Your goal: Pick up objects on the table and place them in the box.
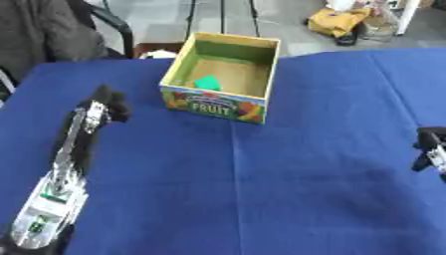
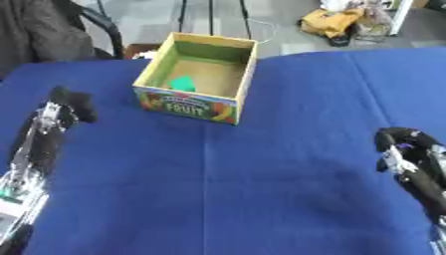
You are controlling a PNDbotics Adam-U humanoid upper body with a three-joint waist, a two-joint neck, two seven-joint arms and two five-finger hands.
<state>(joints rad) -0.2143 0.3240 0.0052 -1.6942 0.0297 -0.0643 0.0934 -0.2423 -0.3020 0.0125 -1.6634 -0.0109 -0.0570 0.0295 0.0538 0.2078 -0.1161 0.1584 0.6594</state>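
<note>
Blue table (image 1: pixel 261 189) filled most of the view. Open FRUIT box (image 1: pixel 223 74) sat at the far centre, a small green object (image 1: pixel 207 82) lying inside on its floor. Left hand (image 1: pixel 106 104) hung over the table left of the box, holding nothing visible; right hand (image 2: pixel 402 142) sat near the right edge. Fingers curled on the right; can't tell finger state on the left.

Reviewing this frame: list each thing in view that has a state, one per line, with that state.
box: upright on the blue cloth, open at the top.
green object: lying inside the box, near its left wall.
left hand: over the cloth left of the box, can't tell finger state, holding nothing visible.
right hand: at the right edge, fingers curled, holding nothing visible.
</note>
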